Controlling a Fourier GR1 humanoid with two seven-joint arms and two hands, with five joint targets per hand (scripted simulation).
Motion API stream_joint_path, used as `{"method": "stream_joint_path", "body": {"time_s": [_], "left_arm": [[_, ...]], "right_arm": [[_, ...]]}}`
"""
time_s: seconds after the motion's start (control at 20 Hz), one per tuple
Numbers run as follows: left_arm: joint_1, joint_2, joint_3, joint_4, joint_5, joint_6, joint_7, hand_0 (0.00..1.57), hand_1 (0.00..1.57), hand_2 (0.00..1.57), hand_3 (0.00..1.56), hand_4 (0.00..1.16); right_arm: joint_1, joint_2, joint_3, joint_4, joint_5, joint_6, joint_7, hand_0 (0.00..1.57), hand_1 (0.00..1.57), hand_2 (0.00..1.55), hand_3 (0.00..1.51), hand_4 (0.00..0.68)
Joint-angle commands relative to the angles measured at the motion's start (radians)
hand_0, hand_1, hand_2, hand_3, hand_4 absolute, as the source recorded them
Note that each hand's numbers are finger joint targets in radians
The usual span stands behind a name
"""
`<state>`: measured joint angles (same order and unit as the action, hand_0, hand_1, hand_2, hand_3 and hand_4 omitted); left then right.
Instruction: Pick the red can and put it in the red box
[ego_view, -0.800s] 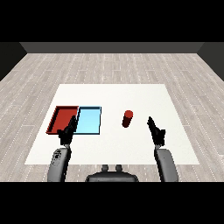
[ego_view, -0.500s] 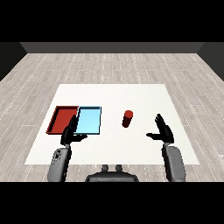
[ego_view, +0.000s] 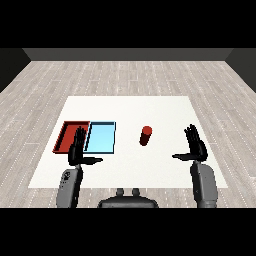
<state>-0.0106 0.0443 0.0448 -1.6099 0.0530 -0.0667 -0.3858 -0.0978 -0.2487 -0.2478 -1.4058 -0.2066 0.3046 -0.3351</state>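
The left hand hovers with fingers straight and thumb out, grasping nothing, its fingertips overlapping the right part of the red tray; the light blue tray lies just to its right. Between the hands, nearer the right one, the red can stands upright on the counter, untouched. The right hand is spread and released too, thumb toward the can. The reach seems barely begun: next it must close in and curl round the can. The tray's near edge is partly hidden.
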Motion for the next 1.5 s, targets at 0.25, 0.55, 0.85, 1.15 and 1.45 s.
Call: {"method": "stream_joint_path", "body": {"time_s": [0.25,0.55,0.85,1.15,1.45], "left_arm": [[0.028,0.013,0.023,-0.012,0.034,-0.037,-0.06,0.0,0.0,0.0,0.0,0.0],[-0.001,0.007,0.018,0.008,0.045,-0.045,-0.052,0.0,0.0,0.0,0.0,0.0],[0.033,-0.043,-0.05,0.052,-0.012,0.039,-0.146,0.0,0.0,0.0,0.0,0.0],[0.129,0.008,0.012,-0.081,0.072,-0.065,-0.091,0.0,0.0,0.0,0.0,0.0],[-0.006,0.006,0.026,-0.012,0.071,-0.033,-0.03,0.0,0.0,0.0,0.0,0.0]], "right_arm": [[-0.034,-0.046,-0.045,0.136,0.016,0.064,-0.114,0.0,0.0,0.0,0.0,0.0],[-0.078,-0.009,-0.014,0.158,0.031,0.031,-0.083,0.0,0.0,0.0,0.0,0.0],[-0.172,-0.038,-0.025,0.298,0.034,0.056,-0.106,0.0,0.0,0.0,0.0,0.0],[-0.256,0.008,0.008,0.338,0.049,-0.014,-0.063,0.0,0.0,0.0,0.0,0.0],[-0.281,0.059,0.023,0.363,-0.001,-0.009,-0.016,0.0,0.0,0.0,0.0,0.0]]}}
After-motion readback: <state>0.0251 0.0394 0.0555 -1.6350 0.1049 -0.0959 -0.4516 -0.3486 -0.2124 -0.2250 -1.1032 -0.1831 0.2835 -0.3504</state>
